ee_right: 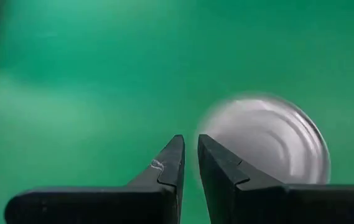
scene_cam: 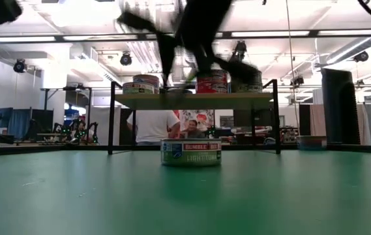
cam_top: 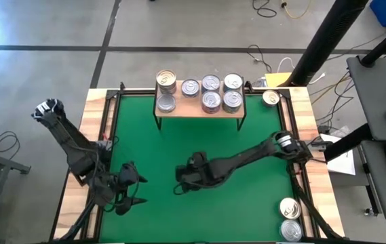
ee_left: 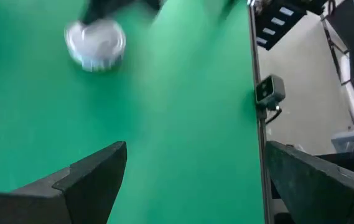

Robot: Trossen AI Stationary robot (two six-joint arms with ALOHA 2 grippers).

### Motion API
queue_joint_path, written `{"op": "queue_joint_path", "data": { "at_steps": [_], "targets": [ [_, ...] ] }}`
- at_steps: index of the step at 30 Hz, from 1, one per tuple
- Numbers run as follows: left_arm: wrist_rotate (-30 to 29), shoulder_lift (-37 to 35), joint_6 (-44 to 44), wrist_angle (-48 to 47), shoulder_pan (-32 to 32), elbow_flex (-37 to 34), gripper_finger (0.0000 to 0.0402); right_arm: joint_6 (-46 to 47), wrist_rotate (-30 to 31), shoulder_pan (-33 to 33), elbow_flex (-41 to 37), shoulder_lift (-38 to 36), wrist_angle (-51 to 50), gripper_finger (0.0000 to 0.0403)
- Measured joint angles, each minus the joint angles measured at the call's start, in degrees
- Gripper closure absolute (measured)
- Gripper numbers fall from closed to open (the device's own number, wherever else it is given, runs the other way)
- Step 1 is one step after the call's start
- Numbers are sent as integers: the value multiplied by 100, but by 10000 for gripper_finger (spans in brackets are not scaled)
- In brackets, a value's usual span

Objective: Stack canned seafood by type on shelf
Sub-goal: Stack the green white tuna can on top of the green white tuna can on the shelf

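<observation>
We hover our right hand (ee_right: 189,146), fingers pressed together, just beside a lone tin (ee_right: 264,140) mid-surface, nearer it than the spread left hand (cam_top: 133,190).

Tins (cam_top: 211,93) sat on the shelf (cam_top: 199,109) at the table's far side — one tin (scene_cam: 191,152) stood alone in front of it.

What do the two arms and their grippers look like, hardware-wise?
Both arms are dark, near-black jointed links. The left arm has a pale band at its outer end; the right arm has a silver-white ring near its base. The left gripper has broad, wedge-shaped black fingers; the right gripper has fingers tapering to points, one with a small pale scuff.
</observation>
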Motion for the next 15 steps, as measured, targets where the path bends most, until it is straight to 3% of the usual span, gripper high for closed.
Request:
{"op": "queue_joint_path", "data": {
  "at_steps": [6,10,12,15],
  "targets": [
    [-1049,14,-935,580,-661,-426,37,-2689,-520,129,982,-164,-503,365],
    [-1779,231,-1004,748,-959,-486,37,-2900,-502,165,1358,-187,-1911,365],
    [-1788,411,-945,773,-986,-442,37,-2753,-504,99,1299,-174,-2706,365],
    [-1730,734,-935,817,-984,-391,37,-2379,-661,-72,863,-56,-3054,365]
  ]
}}
